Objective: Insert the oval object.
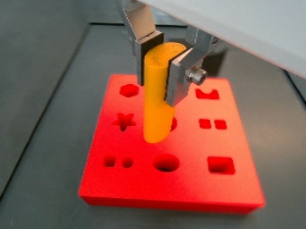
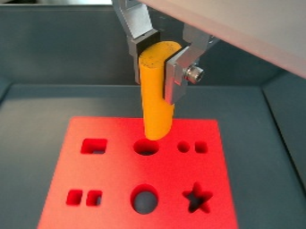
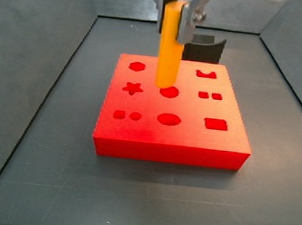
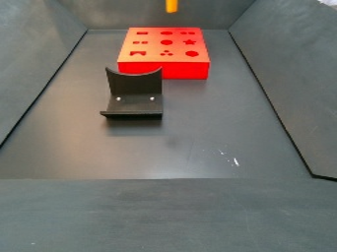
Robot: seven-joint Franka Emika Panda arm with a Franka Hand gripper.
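My gripper [image 1: 164, 67] is shut on the upper part of the oval object [image 1: 158, 94], a long orange-yellow peg that hangs upright between the fingers. It shows in both wrist views; in the second one the gripper [image 2: 165, 63] holds the peg [image 2: 156, 94] with its lower end just above the red block [image 2: 114, 183], by the oval hole. In a side view the gripper [image 3: 180, 17] holds the peg [image 3: 168, 51] over the block [image 3: 179, 137]. Only the peg's end [image 4: 171, 5] shows in a side view.
A dark grey curved holder [image 4: 133, 94] stands on the dark floor beside the red block [image 4: 168, 51]; it also shows behind the block in a side view [image 3: 207, 48]. Grey sloping walls [image 3: 51, 65] enclose the floor. The block has star, square and round holes.
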